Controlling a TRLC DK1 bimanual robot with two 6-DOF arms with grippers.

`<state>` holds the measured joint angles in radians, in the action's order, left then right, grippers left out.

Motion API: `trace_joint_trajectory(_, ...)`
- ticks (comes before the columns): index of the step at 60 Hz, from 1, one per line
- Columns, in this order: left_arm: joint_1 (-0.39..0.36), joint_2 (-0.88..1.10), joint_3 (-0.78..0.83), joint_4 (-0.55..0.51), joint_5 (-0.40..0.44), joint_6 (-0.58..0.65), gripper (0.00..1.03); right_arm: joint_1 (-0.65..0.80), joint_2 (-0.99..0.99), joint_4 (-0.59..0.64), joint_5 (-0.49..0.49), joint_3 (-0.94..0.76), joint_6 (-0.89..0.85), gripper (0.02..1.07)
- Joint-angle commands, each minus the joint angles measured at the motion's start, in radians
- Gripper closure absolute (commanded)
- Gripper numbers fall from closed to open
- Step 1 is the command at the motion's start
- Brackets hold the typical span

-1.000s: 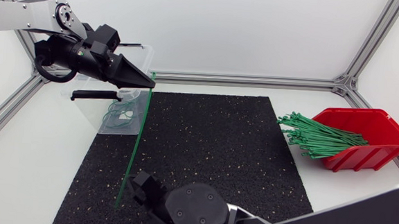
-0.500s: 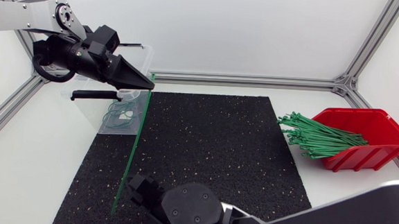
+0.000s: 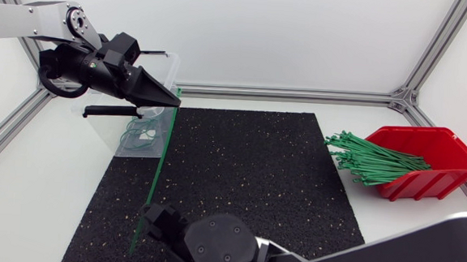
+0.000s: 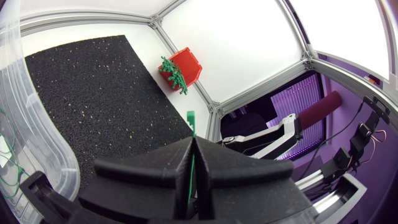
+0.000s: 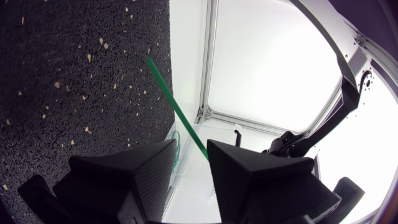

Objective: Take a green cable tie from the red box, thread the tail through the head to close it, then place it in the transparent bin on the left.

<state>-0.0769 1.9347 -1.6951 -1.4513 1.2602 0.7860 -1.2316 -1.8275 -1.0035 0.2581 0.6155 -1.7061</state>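
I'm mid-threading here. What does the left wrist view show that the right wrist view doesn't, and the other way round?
Only the left wrist view shows the red box with its spare ties, and the left tool shut on the green cable tie, whose end sticks out ahead of the tips. Only the right wrist view shows the right tool open, with the tie running between its fingers, not clamped. Both show that tie and the black mat.
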Motion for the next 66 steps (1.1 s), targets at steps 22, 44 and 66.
trace_joint_trajectory(22, 0.005, 0.069, -0.026, -0.032, 0.027, 0.001, 1.00, -0.022, -0.039, -0.015, -0.005, 0.038, -0.023, 1.00)
trace_joint_trajectory(44, 0.008, 0.087, -0.049, -0.035, 0.028, 0.010, 1.00, -0.031, -0.013, -0.015, 0.004, 0.035, -0.018, 1.02)
trace_joint_trajectory(66, 0.029, -0.043, 0.103, 0.017, 0.030, 0.154, 1.00, 0.003, 0.109, 0.155, 0.010, 0.118, 0.253, 1.02)
